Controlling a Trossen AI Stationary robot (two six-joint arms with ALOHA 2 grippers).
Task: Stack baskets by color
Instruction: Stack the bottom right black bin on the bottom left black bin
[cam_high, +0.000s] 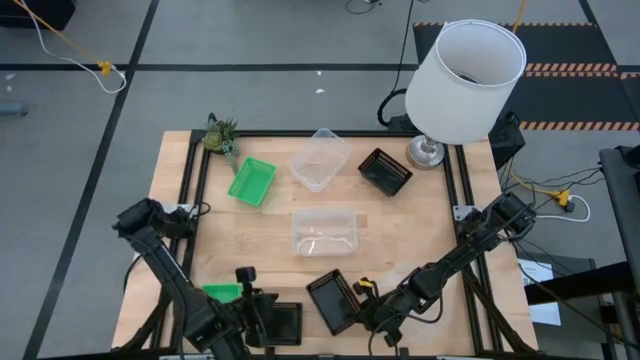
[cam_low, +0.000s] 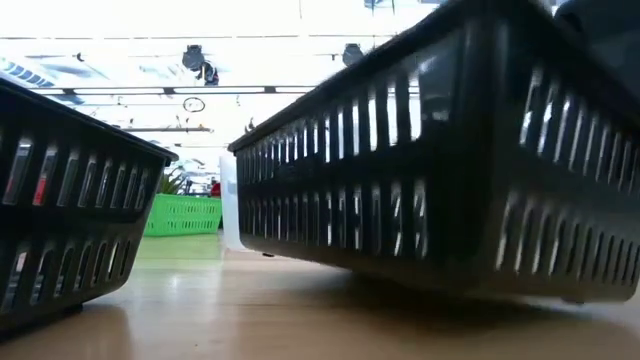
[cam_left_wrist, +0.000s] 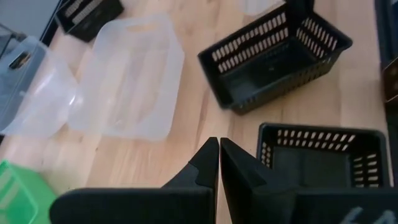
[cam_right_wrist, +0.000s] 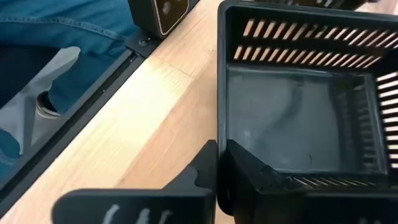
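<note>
Gripping the near wall of a black basket (cam_right_wrist: 298, 99), the right pincer (cam_right_wrist: 219, 163) has its fingers drawn narrow over the rim, one finger outside and one inside the wall. In the high view this basket (cam_high: 333, 300) lies at the 6 o'clock edge of the surface (cam_high: 430, 220), skewed to that edge. The low view suggests one end is tipped off the wood.

The left pincer (cam_left_wrist: 219, 163) hangs with fingers pressed together and holds nothing. It sits at about 7 o'clock, above a second black basket (cam_left_wrist: 323, 158). A green basket (cam_high: 222, 292) lies just beside that one.

Remaining items:
- Third black basket (cam_high: 385, 171) at 1 o'clock, near the lamp (cam_high: 465, 80).
- Clear basket (cam_high: 325, 232) at centre.
- Clear basket (cam_high: 320, 160) at 12 o'clock.
- Green basket (cam_high: 251, 182) at 10 o'clock, near the plant (cam_high: 220, 133).

No black stack is formed yet.

Hazards from this state:
- The grip bears on one thin wall only. A lift may let the basket swing or slip out, because its weight hangs off to one side.
- The skewed basket may catch on the rim of the black basket at 7 o'clock and fail to nest.
- Both arms work close together at the 6 o'clock edge. A sideways move may bring them into contact.
- A dropped basket may go over the near edge.
</note>
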